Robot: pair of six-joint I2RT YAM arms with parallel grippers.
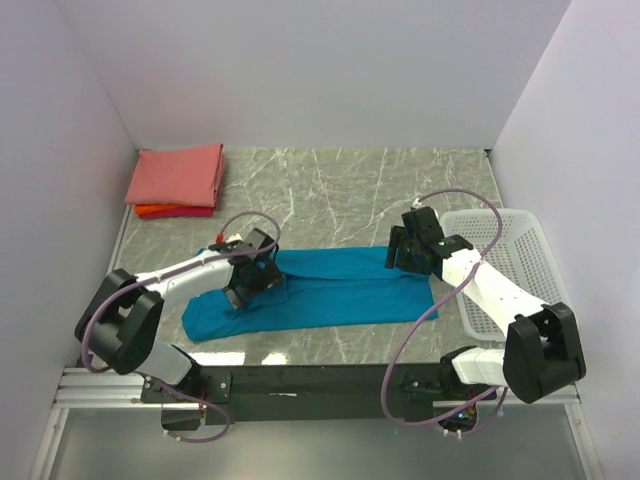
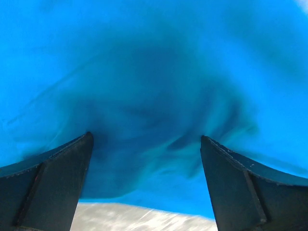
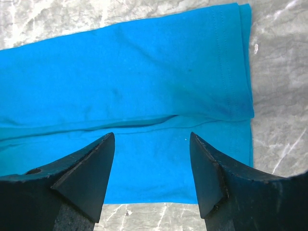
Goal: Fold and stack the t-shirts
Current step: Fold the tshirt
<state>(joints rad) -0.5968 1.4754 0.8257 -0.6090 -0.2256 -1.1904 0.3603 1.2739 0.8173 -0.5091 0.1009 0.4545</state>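
Observation:
A teal-blue t-shirt (image 1: 330, 292) lies folded into a long band across the middle of the marble table (image 1: 350, 185). My left gripper (image 1: 250, 280) hovers over the band's left part, jaws wide open, nothing between them; in the left wrist view the blue cloth (image 2: 154, 86) fills the frame close below the fingers (image 2: 57, 183). My right gripper (image 1: 405, 255) stands open above the band's right end, where the hem (image 3: 240, 62) and a fold line show in the right wrist view. Folded salmon-pink (image 1: 178, 175) and orange-red (image 1: 160, 210) t-shirts are stacked at the back left.
A white mesh basket (image 1: 505, 265) stands at the right edge, under the right arm. White walls close in the table on the left, back and right. A black rail (image 1: 320, 385) carries the arm bases at the near edge.

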